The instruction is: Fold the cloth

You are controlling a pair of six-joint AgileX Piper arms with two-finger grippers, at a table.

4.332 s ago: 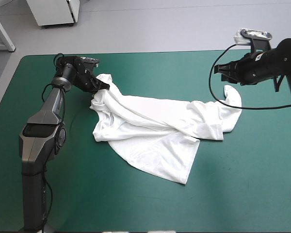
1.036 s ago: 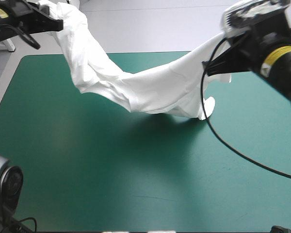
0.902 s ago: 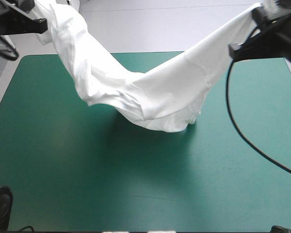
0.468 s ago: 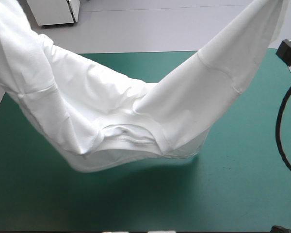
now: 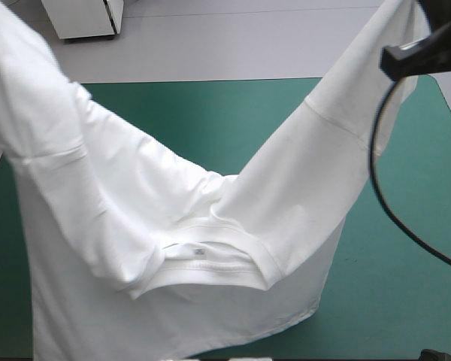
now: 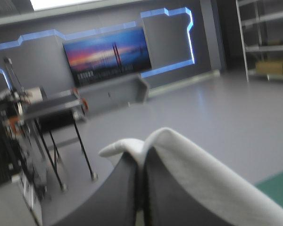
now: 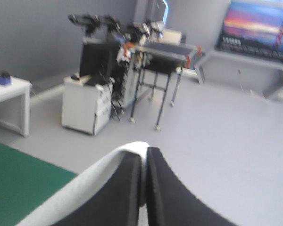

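Left gripper [image 6: 142,151] is pinched all but closed on a white fold of the T-shirt [image 5: 210,218], which wraps over its black fingertips. The right gripper [image 7: 144,151] clamps another edge of the cloth the same way. Both arms are held high and well apart, their wrist cameras looking level out past the table. The left arm is outside the high view, and a black part of the right arm [image 5: 425,53] shows above the far right corner. The T-shirt hangs between them in a deep sag, with the collar [image 5: 218,263] and its small label [image 5: 199,251] at the low point, over the near half of the teal-green table [image 5: 406,248]. Whether the cloth touches the cover cannot be told. Grey floor [image 5: 248,45] lies beyond the far edge.
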